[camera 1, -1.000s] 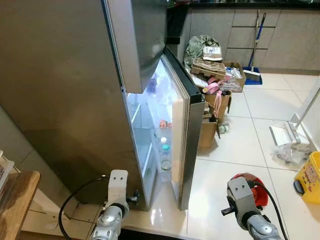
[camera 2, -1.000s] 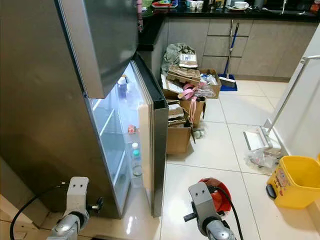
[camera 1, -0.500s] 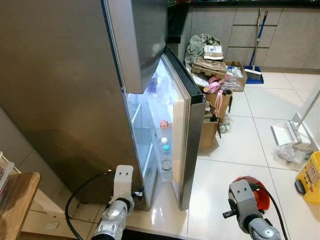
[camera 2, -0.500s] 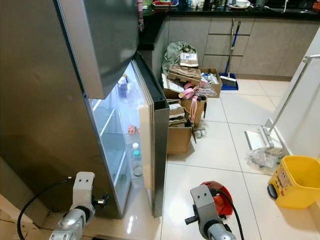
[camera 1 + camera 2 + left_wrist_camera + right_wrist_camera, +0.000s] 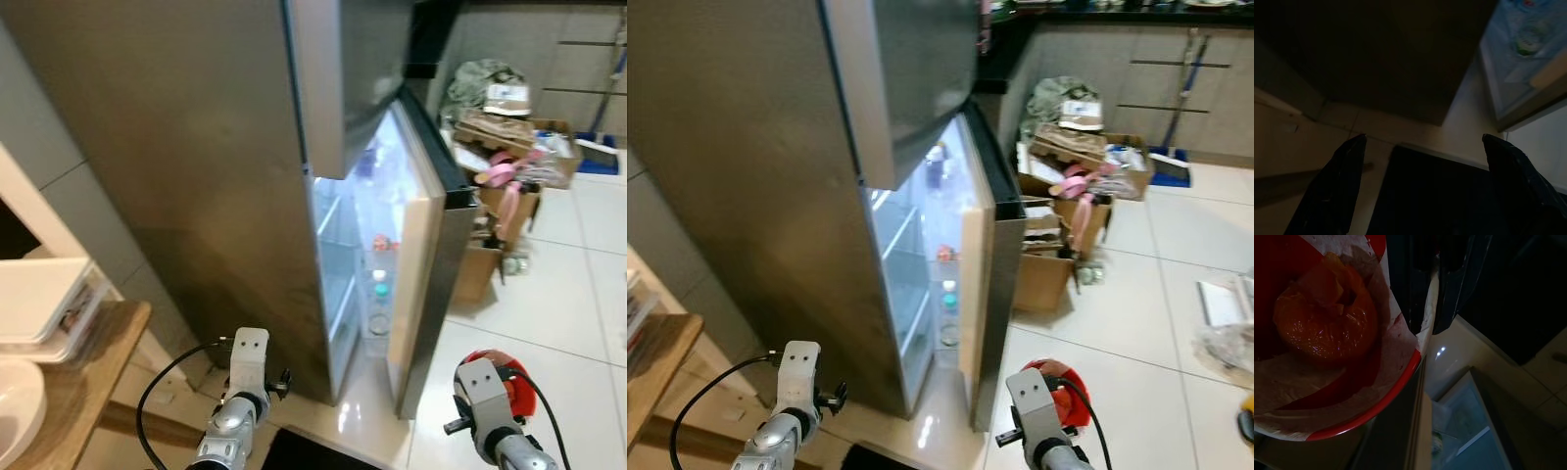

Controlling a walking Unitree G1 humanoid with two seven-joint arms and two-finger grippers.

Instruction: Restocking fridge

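Red bowl (image 5: 1327,396) pinched at its rim by right hand (image 5: 1427,308).

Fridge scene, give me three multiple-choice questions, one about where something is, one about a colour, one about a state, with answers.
1. Where do the cardboard boxes stand?
A. on the floor beyond the open fridge door
B. on the wooden table
C. inside the fridge

2. What colour is the bowl in the right gripper?
A. blue
B. red
C. white

3. How is the lower fridge door?
A. shut
B. taken off
C. open, with the inside lit

Answers: 1 A, the boxes sit on the tiles past the door. 2 B, its rim is red, with paper lining and something orange inside. 3 C, lit shelves and door bottles show.
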